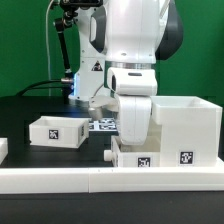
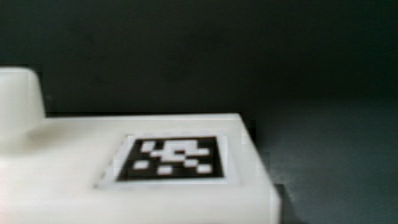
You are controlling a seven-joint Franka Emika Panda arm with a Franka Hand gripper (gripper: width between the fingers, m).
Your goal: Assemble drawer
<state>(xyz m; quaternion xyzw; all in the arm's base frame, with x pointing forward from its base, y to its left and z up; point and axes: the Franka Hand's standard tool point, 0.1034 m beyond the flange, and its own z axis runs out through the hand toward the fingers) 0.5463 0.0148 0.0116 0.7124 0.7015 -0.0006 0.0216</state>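
The gripper [image 1: 134, 133] sits low on the near tray [image 1: 135, 156]; whether its fingers grip cannot be told. The shell [image 1: 188, 125] crowds one side of them. On the other side, bare table [image 1: 95, 148] reaches the far tray [image 1: 56, 131].

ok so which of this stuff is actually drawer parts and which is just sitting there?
Job:
- large white cube-like plastic shell
- small white open-top plastic tray, on the exterior view's left
- second small white tagged tray, under the arm

Just there:
- thin flat white marker board
- long low white border wall
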